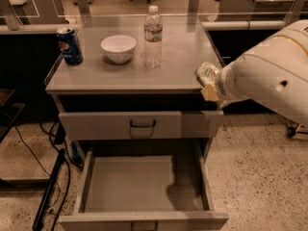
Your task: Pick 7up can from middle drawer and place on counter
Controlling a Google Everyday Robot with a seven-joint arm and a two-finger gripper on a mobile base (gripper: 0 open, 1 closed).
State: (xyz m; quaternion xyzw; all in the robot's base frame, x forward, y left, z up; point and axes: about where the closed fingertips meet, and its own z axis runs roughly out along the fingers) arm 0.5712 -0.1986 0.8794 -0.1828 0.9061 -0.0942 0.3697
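Note:
The 7up can, silvery-white with green print, hangs in the air at the counter's front right corner, about level with its top. My gripper is shut on it; one tan finger pad shows below the can, and the rest is hidden by my bulky white arm. The middle drawer is pulled wide open below, its grey floor bare. The counter is the pale grey cabinet top.
On the counter stand a blue Pepsi can at the left, a white bowl and a clear water bottle in the middle. The closed top drawer front has a dark handle. Cables lie on the floor at the left.

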